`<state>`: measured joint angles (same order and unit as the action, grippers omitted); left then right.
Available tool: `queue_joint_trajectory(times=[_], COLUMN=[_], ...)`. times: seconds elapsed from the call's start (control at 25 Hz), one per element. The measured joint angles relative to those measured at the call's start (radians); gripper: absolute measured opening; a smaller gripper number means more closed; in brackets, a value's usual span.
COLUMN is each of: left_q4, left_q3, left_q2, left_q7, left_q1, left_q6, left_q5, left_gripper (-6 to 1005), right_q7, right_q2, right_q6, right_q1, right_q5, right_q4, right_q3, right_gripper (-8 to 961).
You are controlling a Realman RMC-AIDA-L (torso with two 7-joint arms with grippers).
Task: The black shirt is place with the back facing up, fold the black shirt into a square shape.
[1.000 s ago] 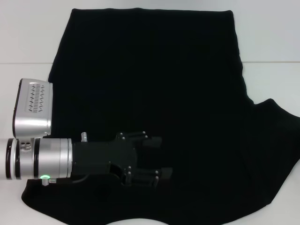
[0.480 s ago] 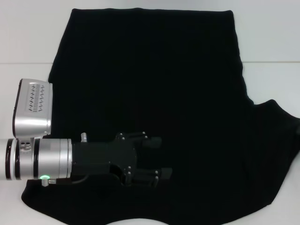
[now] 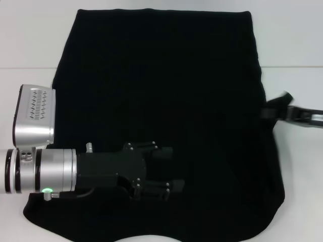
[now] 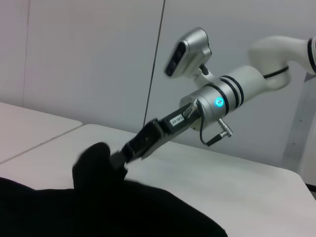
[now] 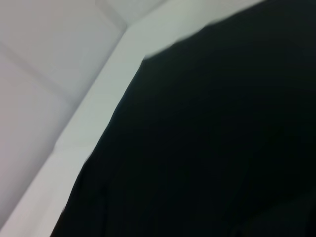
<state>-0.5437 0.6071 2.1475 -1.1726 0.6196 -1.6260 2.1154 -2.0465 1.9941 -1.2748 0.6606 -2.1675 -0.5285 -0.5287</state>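
Our right gripper [image 3: 270, 112] reaches in from the bench's right edge, clamped on the black shirt [image 3: 161, 91] at its right side; dark cloth hides the fingertips in the left wrist view. Our left gripper [image 3: 171, 169] hovers over the shirt near the bench's front edge, fingers parted with nothing between them. The shirt lies spread across the white bench [image 3: 30, 40], its front edge partly out of view.

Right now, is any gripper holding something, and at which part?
The right gripper holds the black shirt by its right sleeve, bunched at the fingertips. The left gripper hovers open over the shirt, holding nothing.
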Motion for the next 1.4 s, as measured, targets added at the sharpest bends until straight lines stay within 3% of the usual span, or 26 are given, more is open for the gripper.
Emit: queue_joint_trajectory(times=[0.16,0.28,0.72,0.84,1.12,1.4], left_q4=[0.0,0.0,0.0,-0.001,0.001,-0.068], left_q3=[-0.001,-0.002,-0.017,-0.026,-0.089,-0.118], left_q2=[0.0,0.0,0.0,0.0,-0.005,-0.021], left_q7=[-0.01,-0.013,-0.015,-0.015,-0.062,-0.223], left_q1=[-0.001,-0.002,-0.002,-0.002,-0.012,-0.073], left_q6=[0.0,0.003,0.01,0.011,0.002,-0.021], left_q5=[0.0,0.0,0.0,0.0,-0.001,0.009], left_gripper=[841,841,842,842,843,844], right_q7=[-0.054,-0.083,-0.105,-0.103,-0.001,0.217], right_q2=[0.012,0.015,0.015,0.013,0.006,0.047], right_q6=[-0.005,-0.009,-0.026,-0.036,-0.066,-0.061], right_q1=[0.031,0.039,0.053,0.052,0.02,-0.018], right_q5=[0.0,0.0,0.009,0.028,0.126,0.221], right_q4=[-0.003,-0.008,-0.016,-0.016,-0.007,0.004], right_q3=[-0.147,-0.2,-0.212,-0.205,-0.195,-0.192], right_gripper=[69,72,84,312,478,694])
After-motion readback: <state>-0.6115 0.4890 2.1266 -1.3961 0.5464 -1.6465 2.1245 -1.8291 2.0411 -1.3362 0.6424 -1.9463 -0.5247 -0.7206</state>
